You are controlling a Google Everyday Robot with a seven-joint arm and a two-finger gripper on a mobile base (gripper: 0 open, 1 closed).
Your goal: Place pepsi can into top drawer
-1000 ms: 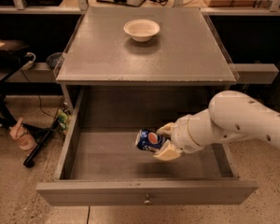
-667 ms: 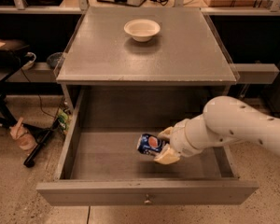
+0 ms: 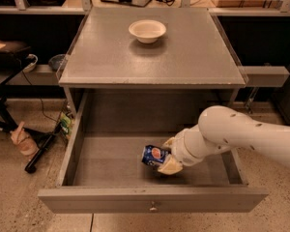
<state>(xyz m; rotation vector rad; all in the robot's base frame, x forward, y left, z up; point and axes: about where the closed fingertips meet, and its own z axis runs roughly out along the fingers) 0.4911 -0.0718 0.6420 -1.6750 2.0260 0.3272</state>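
The step in hand is the placement: the gripper is inside the open top drawer, near the middle of its floor, and its fingers are clamped on the pepsi can. The can lies on its side with its logo facing up and one end pointing to 9 o'clock. It sits low over the drawer floor; contact with the floor cannot be confirmed. The arm enters from 3 o'clock, passing over the right drawer wall. By judgement, the next move calls for settling the can onto the floor, parting the fingers, then withdrawing upward and toward 3 o'clock. Edges to observe: the front panel is near at 6 o'clock, and the front lip of the worktop overhangs the rear of the drawer at 12 o'clock. Open floor extends toward 9 o'clock. A can lying on its side may roll on release. The white bowl stands well apart on the worktop.
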